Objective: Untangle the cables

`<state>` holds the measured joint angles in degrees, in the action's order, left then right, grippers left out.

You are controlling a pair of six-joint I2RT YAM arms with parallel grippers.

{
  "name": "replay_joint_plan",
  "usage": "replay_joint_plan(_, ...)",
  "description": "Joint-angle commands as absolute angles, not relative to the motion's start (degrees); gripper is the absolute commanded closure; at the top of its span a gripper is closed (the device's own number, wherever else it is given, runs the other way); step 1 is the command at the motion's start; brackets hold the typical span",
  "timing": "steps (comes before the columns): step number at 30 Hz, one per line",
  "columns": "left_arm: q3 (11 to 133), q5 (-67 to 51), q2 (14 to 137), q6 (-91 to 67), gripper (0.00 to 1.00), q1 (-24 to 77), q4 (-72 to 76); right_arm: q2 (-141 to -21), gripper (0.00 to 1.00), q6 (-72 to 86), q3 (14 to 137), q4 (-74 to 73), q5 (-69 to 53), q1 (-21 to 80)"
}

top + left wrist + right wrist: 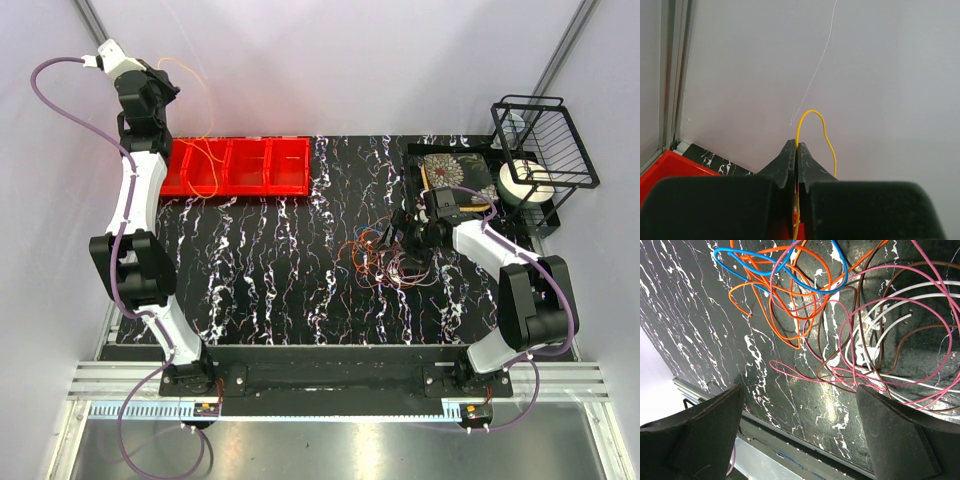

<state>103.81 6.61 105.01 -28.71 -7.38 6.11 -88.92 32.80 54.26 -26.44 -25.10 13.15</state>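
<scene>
A tangle of thin cables (pixel 385 262) lies on the black marble table right of centre. In the right wrist view it shows orange (pixel 790 322), blue (pixel 782 267), pink (pixel 900 305), brown (pixel 875 347) and white (pixel 892 320) loops. My right gripper (pixel 397 236) is open and empty just above the tangle's near edge (pixel 799 387). My left gripper (pixel 162 88) is raised at the far left, above the red tray (pixel 240 165). It is shut (pixel 797 145) on a yellow cable (pixel 812 112) that loops above the fingers and hangs down to the tray (pixel 205 158).
A black tray (pixel 415 175) with a floral-patterned item stands at the back right, beside a black wire basket (pixel 550 140) and a white roll (pixel 525 180). The table's front edge and metal rail (pixel 790 450) lie nearer to me than my right gripper. The red tray has several compartments.
</scene>
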Motion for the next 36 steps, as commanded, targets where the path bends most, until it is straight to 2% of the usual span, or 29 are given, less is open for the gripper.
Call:
replay_joint_plan(1, 104.9, 6.8, 103.0, -27.6, 1.00, -7.4, 9.3, -89.2, 0.02, 31.7, 54.1, -26.2, -25.0, 13.9)
replay_joint_plan(7, 103.5, 6.8, 104.8, -27.7, 1.00, -7.3, 10.3, -89.7, 0.02, 31.6, 54.1, -26.2, -25.0, 13.9)
replay_joint_plan(28, 117.0, 7.0, 118.2, -28.7, 1.00, -7.3, 10.0, -94.0, 0.03, 31.7, 55.6, -25.8, -25.6, 14.7)
replay_joint_plan(36, 129.5, 6.9, 127.1, -30.0, 1.00, -6.7, 8.5, -95.7, 0.04, 32.0, 56.2, -25.7, -26.5, 14.9)
